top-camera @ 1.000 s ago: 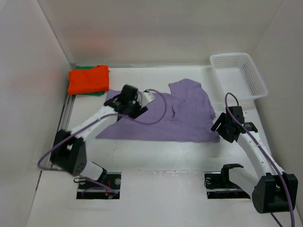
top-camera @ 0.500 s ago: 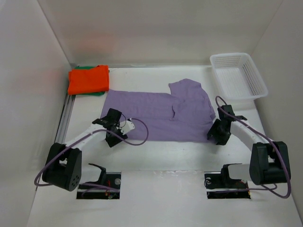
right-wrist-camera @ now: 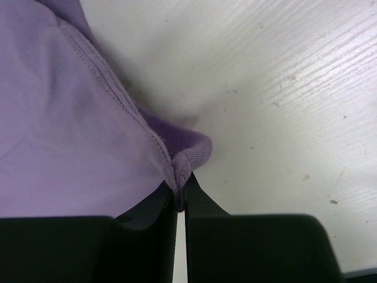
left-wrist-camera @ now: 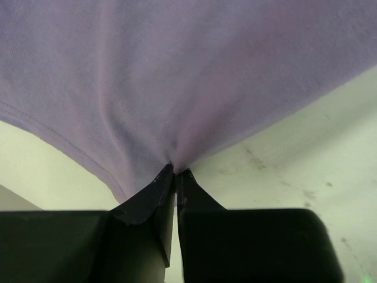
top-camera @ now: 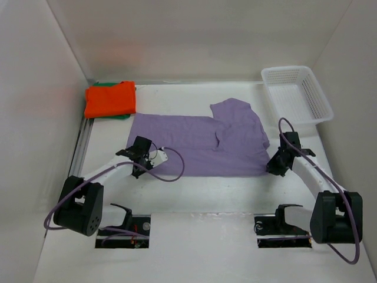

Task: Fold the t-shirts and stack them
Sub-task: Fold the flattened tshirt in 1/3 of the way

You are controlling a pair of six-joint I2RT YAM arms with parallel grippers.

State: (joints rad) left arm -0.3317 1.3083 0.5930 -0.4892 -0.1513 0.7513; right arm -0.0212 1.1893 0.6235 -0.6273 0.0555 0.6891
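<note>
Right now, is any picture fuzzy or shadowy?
Left wrist: the purple shirt goes soft toward the top. Right wrist: hem stitching is crisp, with a dark shadow on the table beside it. Top external: sharp; the orange shirt tints the wall.

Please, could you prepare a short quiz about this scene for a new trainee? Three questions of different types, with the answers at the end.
1. True or false: the left end effector and the right end effector each pinch an edge of the purple t-shirt.
2. Where does the orange t-shirt lie?
A) under the purple t-shirt
B) on top of the green t-shirt, at the far left corner
C) in the right end effector
3. Fill in: the white basket stands at the far ___ corner of the table.

Key: 1 true; 2 B; 3 right.
</note>
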